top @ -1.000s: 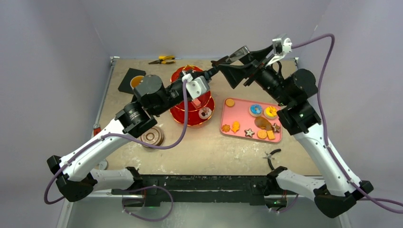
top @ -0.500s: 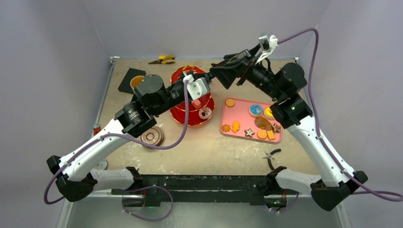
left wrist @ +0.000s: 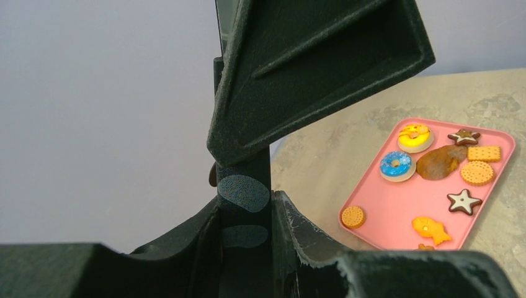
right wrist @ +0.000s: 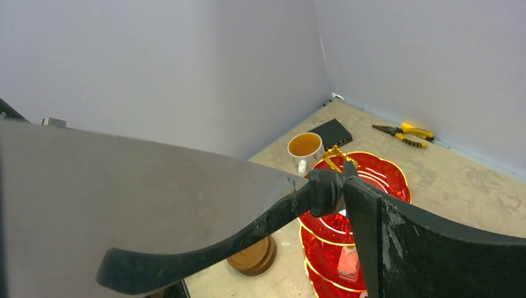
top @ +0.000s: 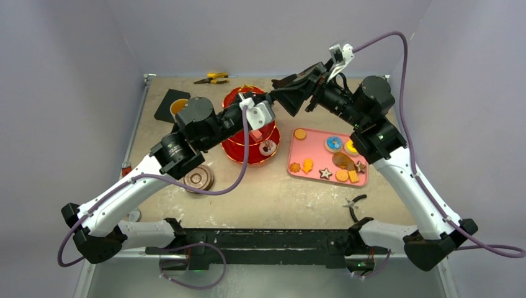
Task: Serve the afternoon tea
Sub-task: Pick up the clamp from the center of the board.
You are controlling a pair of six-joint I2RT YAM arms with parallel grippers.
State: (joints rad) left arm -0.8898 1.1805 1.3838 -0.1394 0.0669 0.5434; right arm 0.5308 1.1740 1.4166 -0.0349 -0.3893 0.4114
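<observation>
One pair of dark pliers (top: pixel 355 205) lies at the near edge of the worktop, right side. A stack of brown saucers (top: pixel 198 179) sits near-left. Mid-worktop stands the red three-tier stand (top: pixel 239 152) with one pastry (top: pixel 268 147) on its bottom tier. Just right of it is the pink tray (top: pixel 315 156), carrying the other pastries and biscuits (top: pixel 335 144).

Farther back, above the stand's far side, both arms meet. The left end effector (top: pixel 274 97) is narrowed onto a thin black bar, apparently the black tongs (left wrist: pixel 245 186), and the clamp looks firm in the wrist view. The tongs' long axis runs up and away from the left fingers toward the far right corner, into the right end effector (top: pixel 296 85). That one gapes fully wide and holds nothing. The tongs' end sits between its fingers, but contact can't be told.

My read is a handover to the right arm, which is the nearer one to the tray; the pastries lie below it, toward the near edge.

Far-left is the white mug of tea (top: pixel 179 107) by a black square mat (top: pixel 166 99). Yellow pliers (top: pixel 212 77) lie at the far edge.
</observation>
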